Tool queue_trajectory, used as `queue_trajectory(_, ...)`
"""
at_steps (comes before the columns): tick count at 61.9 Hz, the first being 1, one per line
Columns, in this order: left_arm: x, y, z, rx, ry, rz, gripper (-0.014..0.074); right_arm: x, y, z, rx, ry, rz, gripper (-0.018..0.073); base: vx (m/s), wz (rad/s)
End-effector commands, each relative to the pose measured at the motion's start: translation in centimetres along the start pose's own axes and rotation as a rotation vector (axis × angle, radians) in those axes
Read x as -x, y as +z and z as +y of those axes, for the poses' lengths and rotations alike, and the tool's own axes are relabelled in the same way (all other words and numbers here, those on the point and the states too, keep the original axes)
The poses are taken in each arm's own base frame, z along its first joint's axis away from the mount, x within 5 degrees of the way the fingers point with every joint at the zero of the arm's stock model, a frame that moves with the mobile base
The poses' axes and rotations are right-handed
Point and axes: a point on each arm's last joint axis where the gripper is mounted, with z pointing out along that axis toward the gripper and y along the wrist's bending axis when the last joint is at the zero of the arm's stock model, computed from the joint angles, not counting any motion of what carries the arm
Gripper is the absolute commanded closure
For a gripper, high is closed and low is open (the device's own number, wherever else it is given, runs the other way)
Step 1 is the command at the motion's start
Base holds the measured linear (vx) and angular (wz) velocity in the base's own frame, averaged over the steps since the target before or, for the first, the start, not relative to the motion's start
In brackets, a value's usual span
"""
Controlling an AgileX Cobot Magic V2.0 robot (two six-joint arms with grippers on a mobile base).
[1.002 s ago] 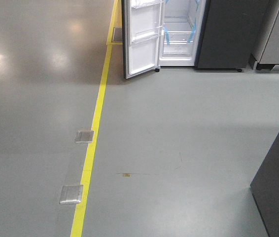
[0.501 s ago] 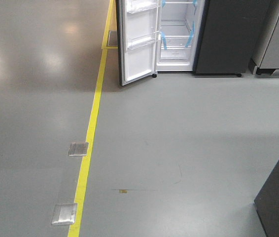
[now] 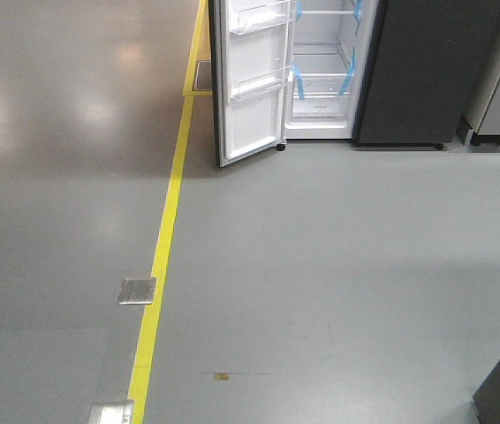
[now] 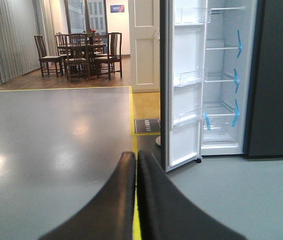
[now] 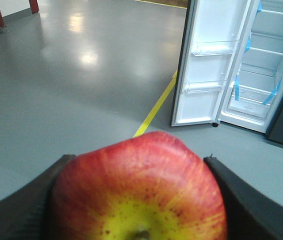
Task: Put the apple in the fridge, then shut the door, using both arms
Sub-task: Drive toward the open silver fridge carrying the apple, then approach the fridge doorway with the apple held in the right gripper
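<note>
Fridge (image 3: 322, 88) nearer, door (image 3: 252, 110) open beside yellow line (image 3: 167, 234).

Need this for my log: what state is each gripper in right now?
Left gripper: shut, holding nothing.
Right gripper: shut on the apple.

The red, yellow-topped apple (image 5: 139, 190) is sitting clamped in the right gripper (image 5: 136, 161); the white-lined fridge (image 3: 321, 124) is standing with its door (image 3: 252, 124) hanging wide open.

Showroom hall (floor line (image 3: 169, 221), dining set (image 4: 79, 52))
</note>
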Motion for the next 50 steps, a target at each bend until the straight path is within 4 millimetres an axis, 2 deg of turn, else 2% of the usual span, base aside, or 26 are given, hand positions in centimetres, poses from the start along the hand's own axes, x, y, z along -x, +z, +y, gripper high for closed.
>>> queue_trajectory(1,-0.25,-0.03,-0.09,-0.013,-0.019,-0.054,0.0603,1.39,-1.22,0.41,-0.019,-0.012,-0.113,0.0566,0.22,0.02)
queue_trajectory(50,-0.25,-0.03,-0.09,-0.013,-0.019,-0.054,0.0603,1.39,-1.22,0.41,-0.019,-0.013,-0.113,0.0566,0.21,-0.02)
